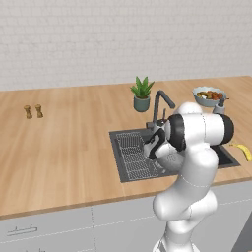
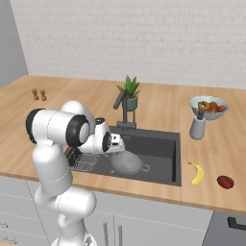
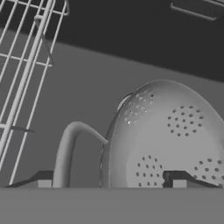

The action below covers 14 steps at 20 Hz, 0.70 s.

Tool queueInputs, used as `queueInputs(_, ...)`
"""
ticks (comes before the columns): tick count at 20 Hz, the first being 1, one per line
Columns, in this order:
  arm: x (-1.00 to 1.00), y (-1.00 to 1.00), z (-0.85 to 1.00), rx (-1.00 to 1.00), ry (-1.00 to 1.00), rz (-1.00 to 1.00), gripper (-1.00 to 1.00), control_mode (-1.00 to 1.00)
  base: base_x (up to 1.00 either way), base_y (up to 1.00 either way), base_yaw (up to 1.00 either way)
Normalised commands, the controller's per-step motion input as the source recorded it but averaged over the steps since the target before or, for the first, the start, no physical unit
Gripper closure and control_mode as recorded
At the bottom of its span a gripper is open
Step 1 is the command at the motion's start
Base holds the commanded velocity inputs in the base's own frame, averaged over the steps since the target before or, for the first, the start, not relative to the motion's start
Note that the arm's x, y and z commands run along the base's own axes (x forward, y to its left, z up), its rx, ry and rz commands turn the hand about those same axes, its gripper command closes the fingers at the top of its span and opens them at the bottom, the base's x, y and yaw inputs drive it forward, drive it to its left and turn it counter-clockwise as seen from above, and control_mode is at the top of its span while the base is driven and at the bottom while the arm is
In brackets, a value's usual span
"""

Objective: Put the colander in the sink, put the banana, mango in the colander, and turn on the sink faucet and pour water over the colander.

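The light-grey perforated colander (image 2: 128, 163) lies in the dark sink (image 2: 161, 140), near its front wall. Its rounded holed side (image 3: 175, 131) and a loop handle (image 3: 70, 140) face the hand camera. My gripper (image 2: 118, 143) hovers just above its left edge, open, with the fingertips (image 3: 43, 183) spread wide on either side of the rim and handle. From the left base view the gripper (image 1: 150, 147) hangs over the basin beside the faucet (image 1: 160, 106). The yellow banana (image 2: 196, 173) and the reddish mango (image 2: 225, 181) rest on the counter right of the sink. No water runs from the faucet (image 2: 123, 108).
A wire rack (image 1: 134, 155) fills the sink's left part. A potted plant (image 2: 129, 93) stands behind the faucet. A bowl of fruit (image 2: 209, 106) and a grey soap dispenser sit at the back right. Two small shakers (image 1: 33, 111) stand far left.
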Motion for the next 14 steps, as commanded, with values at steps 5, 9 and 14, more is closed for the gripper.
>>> queueInputs(5,-0.01,-0.03,-0.01,0.0,0.0,0.0,-1.0,-1.0,0.0,0.0,0.0)
queueInputs(9,-0.12,0.01,0.1,0.02,0.0,0.0,-1.0,-1.0,0.0,0.0,0.0)
queueInputs(14,-0.29,0.11,0.32,0.07,0.0,0.0,-1.0,-1.0,0.0,0.0,0.0)
